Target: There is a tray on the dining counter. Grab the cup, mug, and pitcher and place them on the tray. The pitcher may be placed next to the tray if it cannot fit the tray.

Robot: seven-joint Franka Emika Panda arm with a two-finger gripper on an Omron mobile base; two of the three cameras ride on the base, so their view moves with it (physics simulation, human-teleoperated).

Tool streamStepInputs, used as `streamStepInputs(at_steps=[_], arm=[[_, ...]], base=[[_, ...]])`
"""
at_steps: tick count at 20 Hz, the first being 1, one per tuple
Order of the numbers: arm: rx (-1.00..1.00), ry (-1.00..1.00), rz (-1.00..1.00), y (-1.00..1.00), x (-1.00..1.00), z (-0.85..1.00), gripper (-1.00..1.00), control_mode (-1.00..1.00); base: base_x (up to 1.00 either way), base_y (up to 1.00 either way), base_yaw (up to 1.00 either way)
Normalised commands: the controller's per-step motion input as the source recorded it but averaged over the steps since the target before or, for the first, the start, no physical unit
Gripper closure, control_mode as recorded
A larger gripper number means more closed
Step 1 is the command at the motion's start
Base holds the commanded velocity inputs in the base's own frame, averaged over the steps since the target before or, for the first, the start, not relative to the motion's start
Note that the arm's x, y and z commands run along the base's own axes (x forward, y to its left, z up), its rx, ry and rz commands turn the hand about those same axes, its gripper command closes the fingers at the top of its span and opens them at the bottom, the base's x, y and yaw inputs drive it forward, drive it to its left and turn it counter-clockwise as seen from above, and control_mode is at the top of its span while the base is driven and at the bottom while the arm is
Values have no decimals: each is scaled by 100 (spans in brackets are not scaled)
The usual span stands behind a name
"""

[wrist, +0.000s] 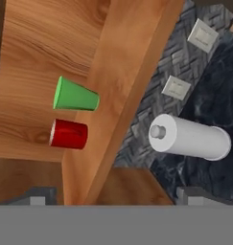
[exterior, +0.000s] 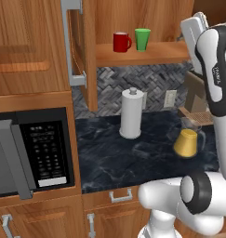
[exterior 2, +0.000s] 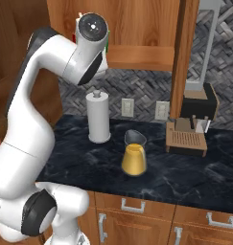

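Note:
The red mug (exterior: 121, 42) and the green cup (exterior: 142, 39) stand side by side on a shelf (exterior: 147, 54) inside an open wall cabinet. In the hand view, rolled sideways, the cup (wrist: 75, 95) and mug (wrist: 69, 134) lie well ahead of my gripper (wrist: 117, 196). Its jaws stand wide open and hold nothing. The hand (exterior: 194, 28) hangs to the right of the shelf, clear of both. On the black counter below stands the pitcher (exterior: 187, 141), glass with a yellow-orange lower body (exterior 2: 134, 155). The tray and the dining counter are out of view.
A white paper-towel roll (exterior: 131, 114) stands upright on the counter left of the pitcher. The cabinet door (exterior: 72, 42) is swung open at the shelf's left. A microwave (exterior: 35, 153) sits at the left, a coffee machine (exterior 2: 192, 119) at the right.

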Motion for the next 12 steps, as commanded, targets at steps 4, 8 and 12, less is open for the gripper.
streamStepInputs(at_steps=[4,8,12], arm=[[0,0,0,0,54,0,-100,-100],[0,1,0,1,57,6,-100,-100],[0,0,-1,0,53,0,-100,-100]], base=[[0,0,0],[0,0,0],[0,0,0]])
